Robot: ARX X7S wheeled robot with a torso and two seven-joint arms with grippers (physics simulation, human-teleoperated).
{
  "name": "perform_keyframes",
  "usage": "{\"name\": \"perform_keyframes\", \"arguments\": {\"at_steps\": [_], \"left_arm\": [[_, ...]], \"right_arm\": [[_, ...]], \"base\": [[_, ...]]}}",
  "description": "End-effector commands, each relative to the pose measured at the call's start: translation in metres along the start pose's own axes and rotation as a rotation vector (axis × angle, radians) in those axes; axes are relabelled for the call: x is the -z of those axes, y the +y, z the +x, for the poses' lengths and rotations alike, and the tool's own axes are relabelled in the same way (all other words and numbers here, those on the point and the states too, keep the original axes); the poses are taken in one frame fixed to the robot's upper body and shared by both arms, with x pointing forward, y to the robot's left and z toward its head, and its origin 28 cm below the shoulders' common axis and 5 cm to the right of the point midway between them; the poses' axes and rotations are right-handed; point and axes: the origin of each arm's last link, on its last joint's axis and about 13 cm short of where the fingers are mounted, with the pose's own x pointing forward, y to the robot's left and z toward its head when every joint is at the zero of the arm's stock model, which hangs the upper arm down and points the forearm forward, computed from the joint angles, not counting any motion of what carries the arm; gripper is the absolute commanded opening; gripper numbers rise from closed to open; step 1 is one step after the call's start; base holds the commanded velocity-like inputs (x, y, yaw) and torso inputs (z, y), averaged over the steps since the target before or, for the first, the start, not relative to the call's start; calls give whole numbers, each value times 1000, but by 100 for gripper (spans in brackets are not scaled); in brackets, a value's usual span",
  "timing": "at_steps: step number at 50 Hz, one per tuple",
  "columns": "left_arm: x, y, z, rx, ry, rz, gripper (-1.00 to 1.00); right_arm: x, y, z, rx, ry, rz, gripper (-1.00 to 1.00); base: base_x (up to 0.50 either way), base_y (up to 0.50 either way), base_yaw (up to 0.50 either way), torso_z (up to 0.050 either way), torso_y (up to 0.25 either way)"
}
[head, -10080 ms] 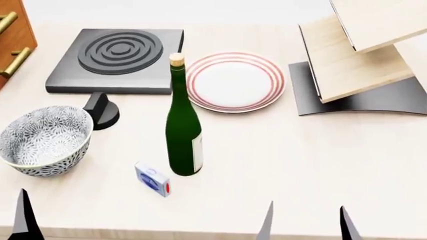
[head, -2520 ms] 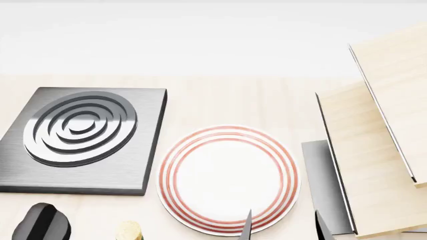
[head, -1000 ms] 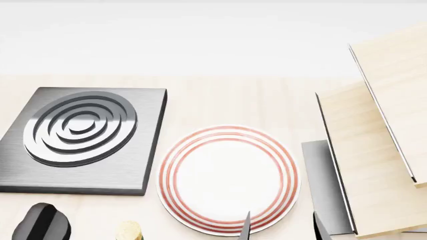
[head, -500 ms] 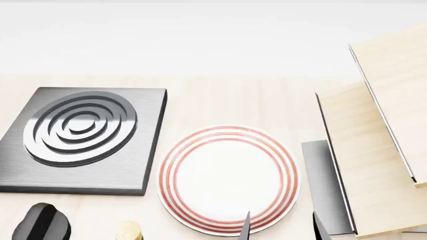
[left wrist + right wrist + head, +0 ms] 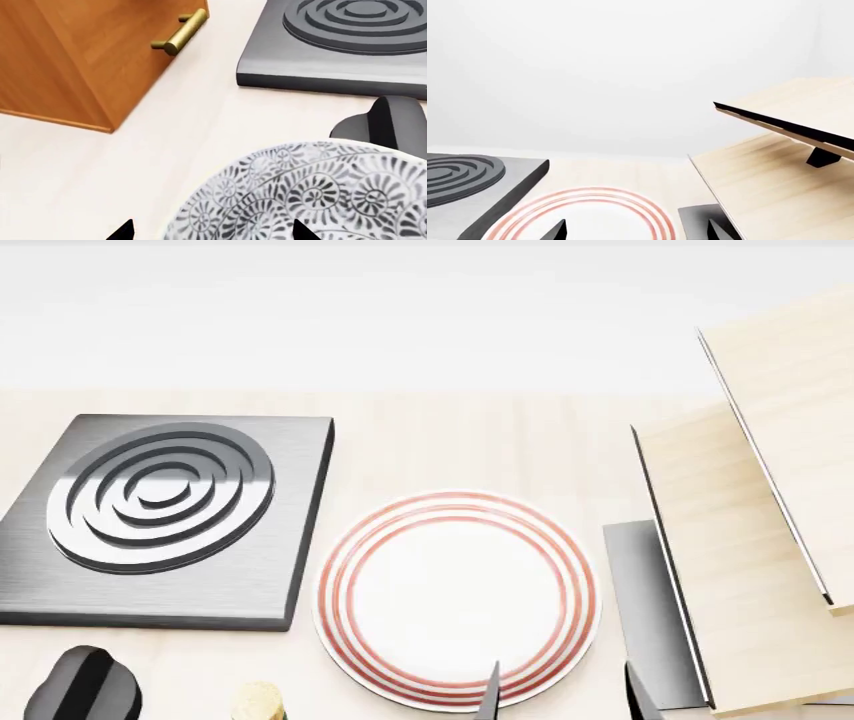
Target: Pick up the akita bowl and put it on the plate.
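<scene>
The akita bowl (image 5: 320,195), white with a dense grey-black floral pattern, fills the near part of the left wrist view and is out of the head view. My left gripper (image 5: 212,232) is open, with one fingertip (image 5: 123,231) outside the bowl's wall and the other over its inside. The plate (image 5: 454,598), white with thin red rings, lies bare on the pale wooden table. My right gripper (image 5: 561,700) is open and holds nothing; one tip is over the plate's near rim, the other over the dark base beside it. The right wrist view shows the plate (image 5: 587,215) below the right gripper (image 5: 638,231).
A dark square stove burner (image 5: 160,510) lies left of the plate, with a black knob (image 5: 80,685) near it. The bottle's cork (image 5: 256,702) shows at the head view's bottom edge. A wooden rack (image 5: 761,540) stands on the right. A wooden cabinet (image 5: 87,55) stands beside the bowl.
Since ten seconds ago the head view has shifted forward, so the bowl and most of the bottle have left it. Over the last second nothing has visibly moved.
</scene>
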Motion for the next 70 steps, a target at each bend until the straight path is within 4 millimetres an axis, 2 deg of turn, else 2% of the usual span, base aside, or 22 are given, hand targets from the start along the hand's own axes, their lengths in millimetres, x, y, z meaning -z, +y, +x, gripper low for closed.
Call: {"name": "perform_keyframes", "arguments": {"at_steps": [1,66,67,70], "left_arm": [[3,1,0,-11,26,26,100],[19,-2,9,19,132,107,100],[21,-3,9,52,141,134,-100],[24,-5,11,55,160,130,-100]], "right_arm": [[0,0,0,0,1,0,100],[1,1,0,-3,5,-2,100],[1,1,0,-3,6,-1,100],[2,1,0,-3,7,0,100]], "base": [[0,0,0,0,0],[0,0,0,0,0],[0,0,0,0,0],[5,0,0,-3,0]]}}
